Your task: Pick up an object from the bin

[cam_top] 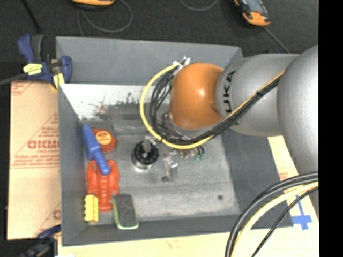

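Observation:
My gripper (170,170) hangs below the arm's orange cover, over the grey floor near the middle of the bin. Just to its left stands a small round black and silver thing (144,154), close to the gripper but apart from it. Further left lies a round orange tape measure (104,139), and beside that a blue-handled tool (95,150) lies slanted.
Along the left wall lie a red-orange plastic toy (103,185), a yellow block (91,208) and a dark pad with a green edge (125,211). The arm and its cables cover the bin's upper right. Bare floor lies to the right of the gripper and in front of it.

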`<state>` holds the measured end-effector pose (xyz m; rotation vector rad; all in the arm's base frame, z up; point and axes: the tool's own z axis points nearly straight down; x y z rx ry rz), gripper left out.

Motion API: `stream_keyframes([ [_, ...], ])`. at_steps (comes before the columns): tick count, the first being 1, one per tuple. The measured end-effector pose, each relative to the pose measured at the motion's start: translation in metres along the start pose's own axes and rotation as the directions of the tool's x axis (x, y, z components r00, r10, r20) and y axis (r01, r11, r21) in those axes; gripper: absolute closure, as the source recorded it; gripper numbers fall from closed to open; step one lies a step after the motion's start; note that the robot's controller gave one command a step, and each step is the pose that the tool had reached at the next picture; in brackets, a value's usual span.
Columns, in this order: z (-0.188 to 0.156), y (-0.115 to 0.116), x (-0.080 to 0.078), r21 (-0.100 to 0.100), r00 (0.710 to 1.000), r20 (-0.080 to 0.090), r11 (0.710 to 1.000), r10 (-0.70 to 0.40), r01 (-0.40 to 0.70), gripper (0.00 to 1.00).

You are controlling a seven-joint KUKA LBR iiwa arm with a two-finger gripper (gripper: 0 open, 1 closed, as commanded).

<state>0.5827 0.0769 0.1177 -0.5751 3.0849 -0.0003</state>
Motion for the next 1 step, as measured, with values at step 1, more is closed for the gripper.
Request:
stream_keyframes([
  [1,0.0247,0.0037,-0.0153,0.0,1.0,0.006,1.0,0.006,-0.006,0.0],
])
